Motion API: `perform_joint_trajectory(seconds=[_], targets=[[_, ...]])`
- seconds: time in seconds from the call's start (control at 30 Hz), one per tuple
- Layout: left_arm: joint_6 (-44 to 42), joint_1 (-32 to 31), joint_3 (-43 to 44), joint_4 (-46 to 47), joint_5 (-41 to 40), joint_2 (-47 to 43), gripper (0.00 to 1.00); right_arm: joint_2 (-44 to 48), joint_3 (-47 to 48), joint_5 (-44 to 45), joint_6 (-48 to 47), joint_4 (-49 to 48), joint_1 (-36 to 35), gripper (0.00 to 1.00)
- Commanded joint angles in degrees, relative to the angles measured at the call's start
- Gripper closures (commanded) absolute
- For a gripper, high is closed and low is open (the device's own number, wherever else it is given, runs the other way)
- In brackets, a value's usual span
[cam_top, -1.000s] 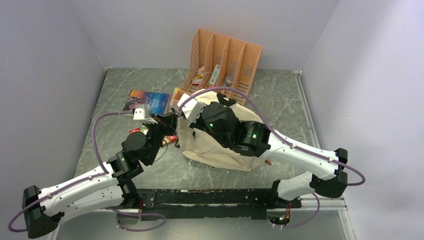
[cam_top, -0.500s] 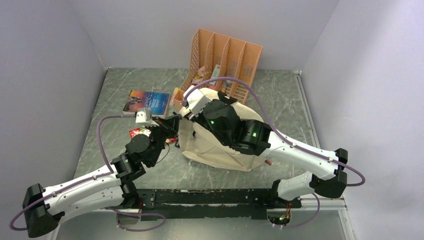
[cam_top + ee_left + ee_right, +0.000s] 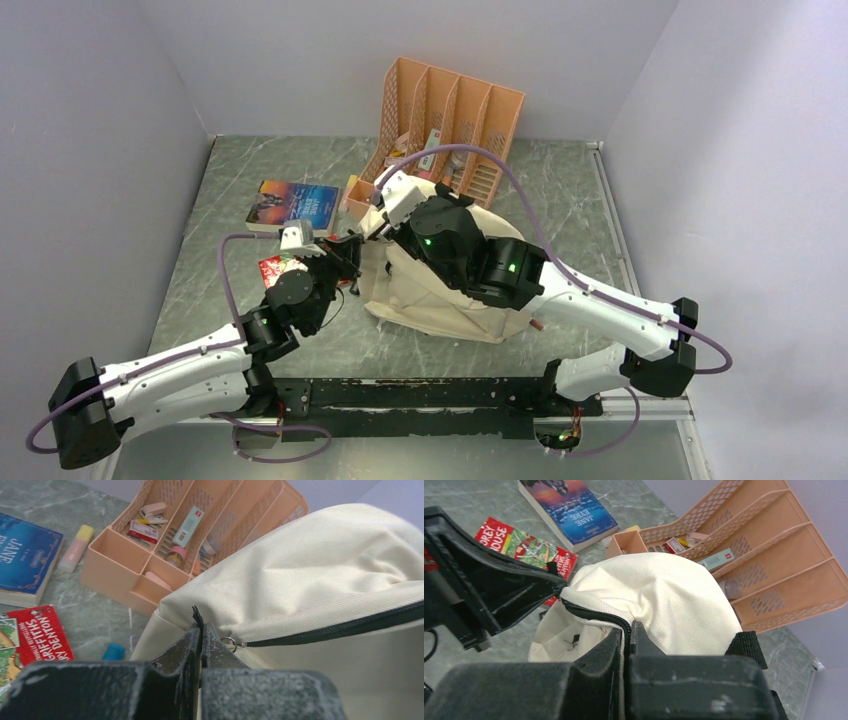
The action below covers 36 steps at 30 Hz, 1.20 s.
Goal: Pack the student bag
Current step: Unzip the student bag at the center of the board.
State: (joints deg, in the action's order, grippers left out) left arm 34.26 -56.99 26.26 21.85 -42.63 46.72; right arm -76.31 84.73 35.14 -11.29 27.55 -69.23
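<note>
The bag [image 3: 432, 305] sits mid-table, right in front of the orange organizer [image 3: 470, 108]. The left gripper [image 3: 202, 631] is pinched tight on a black zipper tab [image 3: 196, 616] at the bag's corner. The right gripper [image 3: 629, 630] is clamped on the bag's zippered rim. A blue book [image 3: 295, 203] lies left.

Pale walls [image 3: 300, 60] enclose a grey marbled table [image 3: 570, 200].

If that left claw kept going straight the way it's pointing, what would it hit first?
The bag. The left gripper is shut on its corner, so cream fabric lies right ahead; the orange organizer probably comes after.
</note>
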Motion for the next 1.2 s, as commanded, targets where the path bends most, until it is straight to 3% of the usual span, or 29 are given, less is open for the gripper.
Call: perform_joint_trajectory(seconds=[0.0, 0.57, 0.7, 0.9, 1.17], targets=[[-4.6, 0.8, -3.1, -6.8, -7.5, 3.8, 0.95, 6.4, 4.0, -1.3, 2.6, -9.7, 1.0, 1.0], [-6.2, 0.7, -2.3, -2.7, -9.1, 12.4, 0.95, 8.8, 6.2, -9.3, 7.3, -10.0, 1.1, 1.0], [-5.4, 0.8, 0.6, -9.7, -7.1, 9.6, 0.83, 8.6, 4.6, -3.5, 6.4, -9.8, 1.0, 1.0], [-4.6, 0.8, 6.1, -20.9, -5.8, 0.1, 0.46, 7.2, 5.1, 6.8, 3.6, -11.1, 1.0, 1.0], [-5.9, 0.8, 15.6, -34.5, -5.3, -10.4, 0.27, 4.6, 15.1, 9.5, 4.6, -14.8, 1.0, 1.0]])
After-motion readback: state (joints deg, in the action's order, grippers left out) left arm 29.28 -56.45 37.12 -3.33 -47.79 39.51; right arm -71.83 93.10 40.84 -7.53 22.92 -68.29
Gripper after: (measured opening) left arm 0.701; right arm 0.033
